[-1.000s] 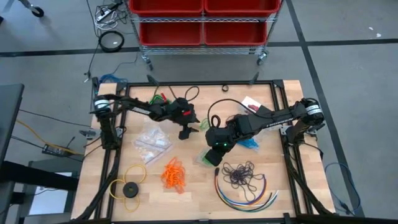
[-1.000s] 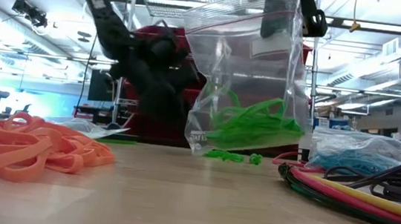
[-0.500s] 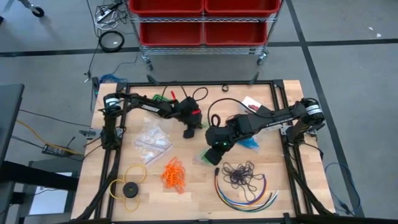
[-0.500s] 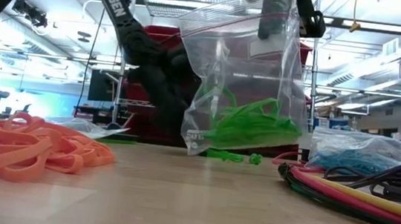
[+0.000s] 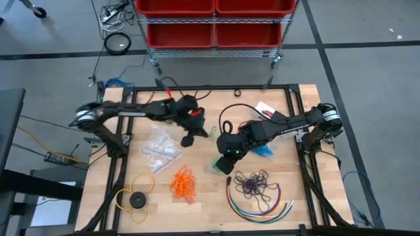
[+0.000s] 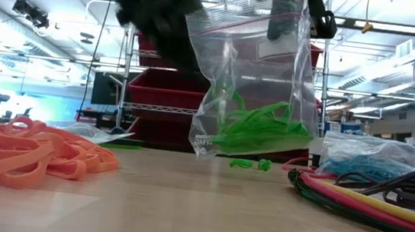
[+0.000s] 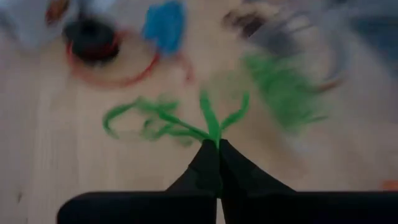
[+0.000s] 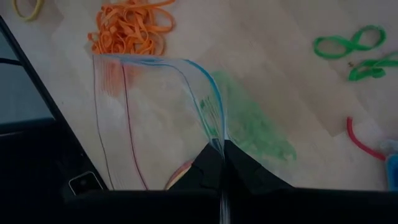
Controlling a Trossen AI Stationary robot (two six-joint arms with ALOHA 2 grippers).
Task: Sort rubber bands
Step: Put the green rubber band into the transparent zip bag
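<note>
— Where do we have the green rubber bands [image 7: 180, 121] relative to the left gripper [image 7: 217, 146]?

— We see a few pinched at its tips, the fingers closed tight on them, strands trailing off above the wooden table [image 5: 197, 210]. More green ones sit in the clear bag [image 6: 253, 82], and a couple lie on the wood just below that bag.

— And the bag itself?

— Our right gripper [image 8: 222, 149] is clamped on its top edge, so it hangs mouth-up near the table's middle. The left gripper is up beside the bag.

— The other bunches?

— Orange bands [image 5: 183, 183] lie near the bag on the left arm's side, dark purple ones [image 5: 254, 183] near it on the right arm's side, blue ones [image 5: 266, 151] just beside it.
</note>
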